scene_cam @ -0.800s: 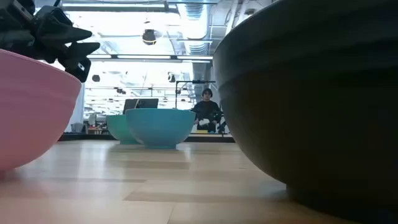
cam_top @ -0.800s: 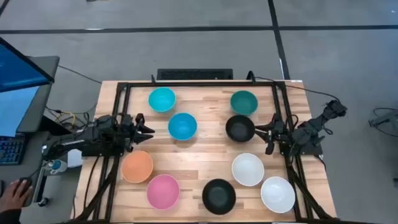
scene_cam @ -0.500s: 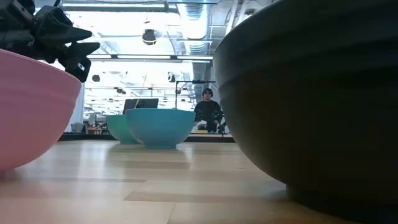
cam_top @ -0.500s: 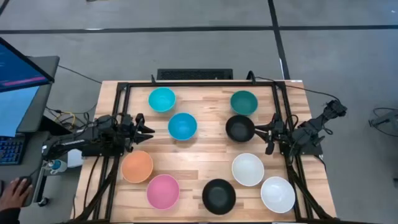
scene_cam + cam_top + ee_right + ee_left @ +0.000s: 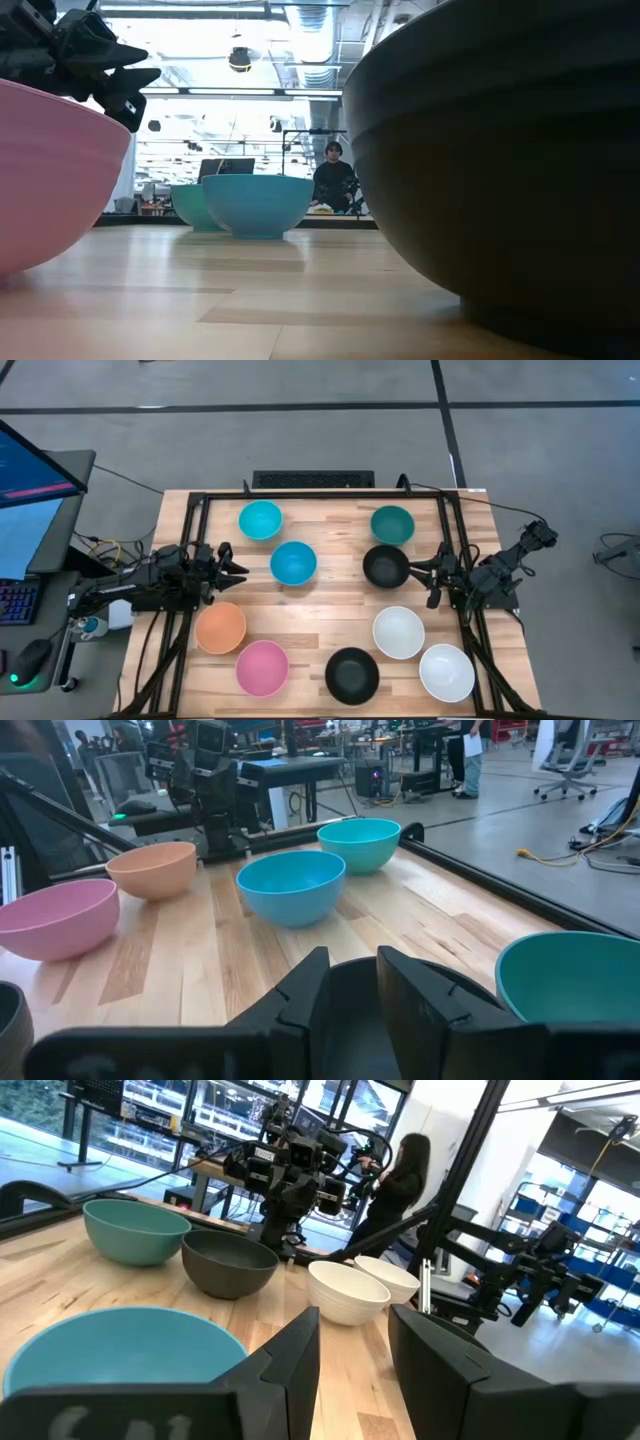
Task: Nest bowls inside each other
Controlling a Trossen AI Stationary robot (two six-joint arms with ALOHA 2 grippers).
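Nine bowls stand upright on their bases on the wooden table: cyan, blue, dark teal, black, orange, pink, a second black and two white. None sits inside another. My left gripper hovers at the left edge, open, pointing level at the blue bowl. My right gripper is at the right edge, open by a narrow gap, just short of the far black bowl.
A black rail frame runs round the table's far and side edges. Bare wood lies between the bowls at the middle. A monitor stands left of the table. A person sits in the room beyond.
Both arms and all bowls have kept still. A person's hand that lay beside the table's near left corner has left the high view.
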